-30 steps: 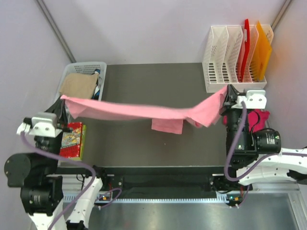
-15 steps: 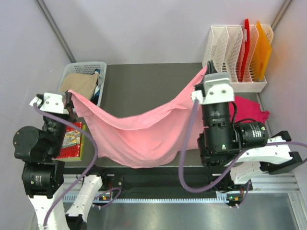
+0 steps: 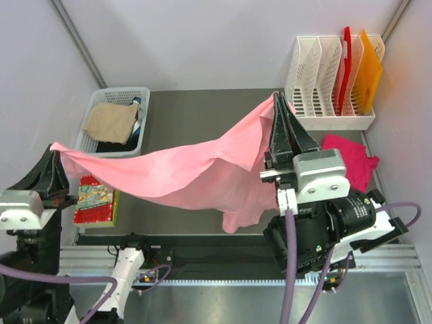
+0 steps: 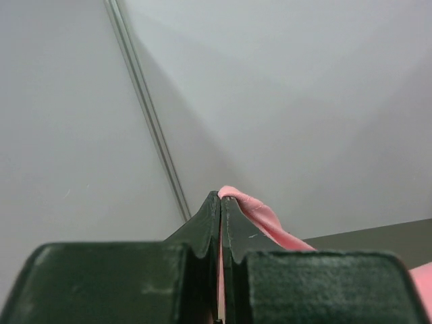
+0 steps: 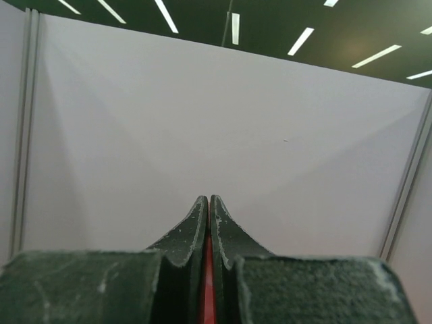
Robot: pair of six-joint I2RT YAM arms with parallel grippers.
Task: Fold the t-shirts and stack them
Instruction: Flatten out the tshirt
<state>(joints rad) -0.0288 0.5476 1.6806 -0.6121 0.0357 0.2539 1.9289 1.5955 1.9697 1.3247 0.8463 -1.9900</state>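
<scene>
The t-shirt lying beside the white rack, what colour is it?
The t-shirt is deep magenta, seen best in the top external view.

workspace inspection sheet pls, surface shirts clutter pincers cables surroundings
surface: dark grey table, bare at the back.
job's things: salmon-pink t-shirt lifted and stretched between both arms, middle sagging; magenta t-shirt lying loose on the table at right.
clutter: basket holding tan cloth; patterned flat piece at left; white file rack with red folder and orange folder.
grippers: left pincer and right pincer each shut on an edge of the salmon-pink t-shirt.
cables: purple cables run along both arms.
surroundings: pale walls.
</scene>
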